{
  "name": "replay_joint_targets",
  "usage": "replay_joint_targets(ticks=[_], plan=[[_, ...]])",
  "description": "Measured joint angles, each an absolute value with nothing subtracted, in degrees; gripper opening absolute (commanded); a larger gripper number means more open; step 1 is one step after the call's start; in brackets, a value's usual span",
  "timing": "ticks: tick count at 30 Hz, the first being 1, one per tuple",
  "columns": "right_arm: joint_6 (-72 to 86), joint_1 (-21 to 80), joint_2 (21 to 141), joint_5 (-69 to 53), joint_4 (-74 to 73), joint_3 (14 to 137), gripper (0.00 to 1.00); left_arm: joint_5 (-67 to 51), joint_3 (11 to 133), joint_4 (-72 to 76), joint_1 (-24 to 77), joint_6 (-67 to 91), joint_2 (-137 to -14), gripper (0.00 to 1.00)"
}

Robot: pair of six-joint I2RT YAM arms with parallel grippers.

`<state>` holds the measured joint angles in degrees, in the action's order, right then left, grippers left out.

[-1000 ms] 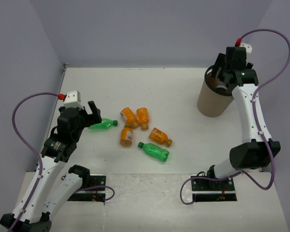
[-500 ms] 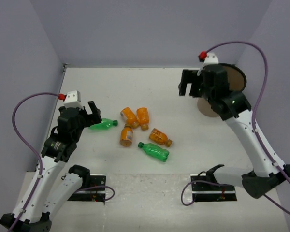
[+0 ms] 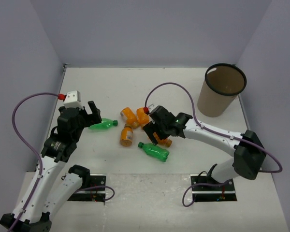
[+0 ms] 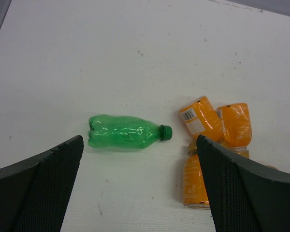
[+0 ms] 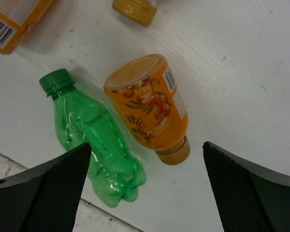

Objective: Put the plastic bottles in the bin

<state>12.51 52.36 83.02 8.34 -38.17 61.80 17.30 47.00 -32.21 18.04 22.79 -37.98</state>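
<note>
Several plastic bottles lie mid-table. A green bottle [image 3: 103, 125] [image 4: 125, 131] lies on its side just ahead of my open left gripper [image 3: 92, 115] [image 4: 139, 145], apart from it. Three orange bottles [image 3: 129, 116] [image 3: 143, 116] [image 3: 126, 135] cluster to its right. My right gripper [image 3: 155, 132] [image 5: 146, 145] hovers open above a fourth orange bottle [image 3: 166, 142] [image 5: 150, 106] and a second green bottle [image 3: 154, 151] [image 5: 94, 140], which lie side by side; it holds nothing. The tan bin [image 3: 221, 96] stands upright at the far right.
Grey walls close off the back and both sides. The white table's front edge [image 3: 150, 175] runs just in front of the second green bottle. The right arm's cable [image 3: 174, 87] loops over the middle of the table.
My right arm has swung from above the bin left and down to the bottles mid-table, its jaws spreading wider. The bin shows in full again. The left arm has not moved.
</note>
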Motion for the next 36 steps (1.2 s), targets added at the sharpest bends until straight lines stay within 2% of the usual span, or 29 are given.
replay_joint_targets(ticks=[11,14,17,18,22,25,28,33,36], plan=[[11.0,52.2,93.0,10.5,-32.6,62.2,0.96,17.3,47.0,-32.2,18.0,22.8,-37.6,1.00],[10.8,51.9,95.1,11.3,-32.5,62.2,0.92,17.3,47.0,-32.2,18.0,22.8,-37.4,1.00],[10.9,50.7,96.4,12.4,-32.4,62.2,0.79,17.3,47.0,-32.2,18.0,22.8,-37.2,1.00],[11.0,49.8,96.8,12.7,-32.4,62.2,0.67,17.3,47.0,-32.2,18.0,22.8,-37.1,1.00],[11.6,45.7,97.6,14.0,-32.1,62.2,0.40,17.2,47.0,-32.2,18.0,22.8,-36.8,1.00],[12.0,43.7,97.3,14.7,-32.2,62.2,0.32,17.1,47.0,-32.2,18.0,22.8,-36.7,1.00],[12.5,43.6,94.4,15.1,-32.8,62.2,0.29,17.1,47.0,-32.2,18.0,22.8,-36.7,1.00],[12.8,40.8,78.6,15.3,-33.9,65.2,0.27,17.0,47.0,-32.2,18.0,22.8,-36.7,1.00],[12.8,31.9,70.7,15.9,-33.9,72.9,0.26,16.9,47.0,-32.2,18.0,22.8,-36.7,1.00]])
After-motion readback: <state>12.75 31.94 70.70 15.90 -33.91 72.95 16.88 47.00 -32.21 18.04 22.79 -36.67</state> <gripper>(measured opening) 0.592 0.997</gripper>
